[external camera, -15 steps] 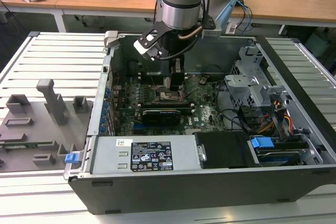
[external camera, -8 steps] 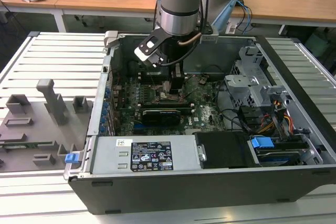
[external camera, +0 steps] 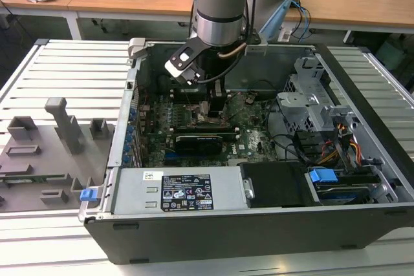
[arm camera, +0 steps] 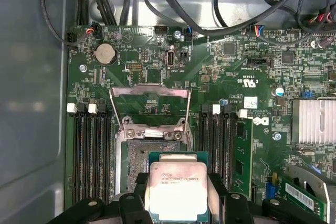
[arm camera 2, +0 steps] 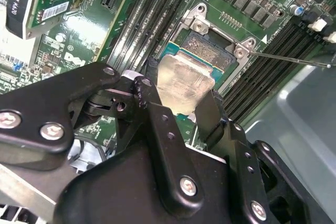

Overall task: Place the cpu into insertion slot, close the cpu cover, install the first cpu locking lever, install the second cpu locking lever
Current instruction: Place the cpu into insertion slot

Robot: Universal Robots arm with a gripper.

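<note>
An open computer case [external camera: 259, 237] lies on a slatted table [external camera: 65, 63]; grey fixtures [external camera: 61, 124] stand at the exterior view's left.

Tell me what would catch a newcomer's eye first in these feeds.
The silver cpu, clamped in the jaws of the gripper, hangs over the bare socket in both wrist views. The cover stands open, tilted up from the socket's edge. In the exterior view the arm reaches down into an open computer case on a slatted table.
</note>
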